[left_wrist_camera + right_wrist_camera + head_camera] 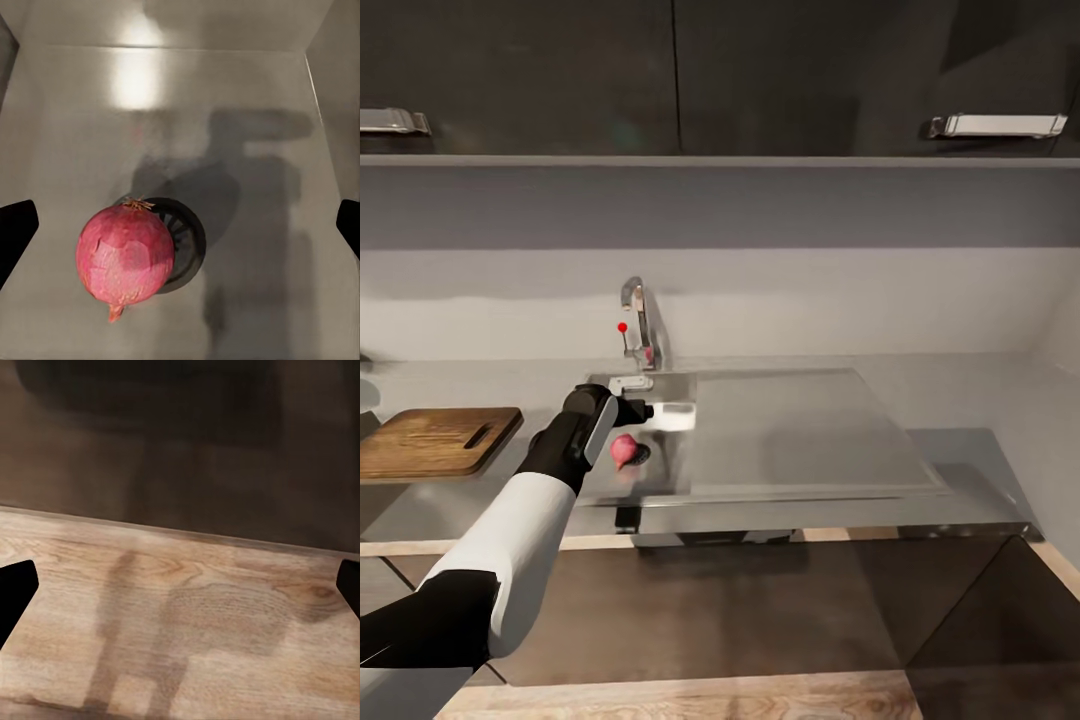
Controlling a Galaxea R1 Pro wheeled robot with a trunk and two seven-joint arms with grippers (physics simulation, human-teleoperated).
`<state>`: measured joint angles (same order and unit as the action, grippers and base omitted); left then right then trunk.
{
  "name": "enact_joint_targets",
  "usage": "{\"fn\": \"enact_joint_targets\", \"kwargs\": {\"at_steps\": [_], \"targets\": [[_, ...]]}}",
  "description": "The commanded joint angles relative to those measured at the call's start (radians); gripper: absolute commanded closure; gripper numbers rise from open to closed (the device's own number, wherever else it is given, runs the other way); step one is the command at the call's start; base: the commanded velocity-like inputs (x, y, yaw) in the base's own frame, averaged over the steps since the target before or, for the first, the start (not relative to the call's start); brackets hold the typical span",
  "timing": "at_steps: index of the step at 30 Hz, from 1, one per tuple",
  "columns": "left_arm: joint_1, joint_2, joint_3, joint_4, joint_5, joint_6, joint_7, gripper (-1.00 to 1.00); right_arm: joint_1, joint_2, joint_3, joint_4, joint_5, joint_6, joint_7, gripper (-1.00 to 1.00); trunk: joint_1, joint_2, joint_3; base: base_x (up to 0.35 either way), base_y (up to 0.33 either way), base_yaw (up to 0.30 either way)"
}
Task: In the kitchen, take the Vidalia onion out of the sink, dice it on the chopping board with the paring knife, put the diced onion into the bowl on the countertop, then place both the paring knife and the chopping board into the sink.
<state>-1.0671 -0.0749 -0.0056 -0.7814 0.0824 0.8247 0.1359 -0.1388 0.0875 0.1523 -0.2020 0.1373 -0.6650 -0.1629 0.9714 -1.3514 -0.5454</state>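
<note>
The Vidalia onion (623, 450) (125, 255), pinkish-red and round, lies on the floor of the sink (670, 480) beside the dark drain (184, 238). My left gripper (632, 411) (182, 229) hangs open above the basin, pointing down. The onion sits below it, nearer one fingertip (15, 232), and touches neither. The brown chopping board (435, 441) rests on the countertop (970, 400) left of the sink. My right gripper (182, 589) is open with nothing in it, over wooden floor. The paring knife is out of view, and only the edge of the bowl shows at the far left of the countertop.
A chrome tap (638, 320) with a red knob (622, 327) rises behind the basin, close to my left wrist. The flat drainboard (790, 430) stretches right of the basin. Dark wall cabinets (680, 75) hang overhead, and dark base cabinets (760, 600) stand below the counter edge.
</note>
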Motion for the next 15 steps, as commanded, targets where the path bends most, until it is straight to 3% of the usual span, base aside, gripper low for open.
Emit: {"fn": "enact_joint_targets", "kwargs": {"at_steps": [1, 15], "targets": [[-0.001, 0.000, -0.001, 0.001, 0.009, 0.004, 0.008, -1.00, 0.000, 0.000, 0.003, 0.001, 0.010, -0.001, -0.010, -1.00, 0.000, -0.001, -0.002, 0.000, 0.000, 0.000], [0.001, 0.015, -0.001, 0.008, 0.008, 0.004, 0.008, -1.00, 0.000, 0.000, 0.003, 0.001, 0.010, -0.001, -0.010, -1.00, 0.000, -0.001, -0.018, 0.003, 0.000, 0.000]]}}
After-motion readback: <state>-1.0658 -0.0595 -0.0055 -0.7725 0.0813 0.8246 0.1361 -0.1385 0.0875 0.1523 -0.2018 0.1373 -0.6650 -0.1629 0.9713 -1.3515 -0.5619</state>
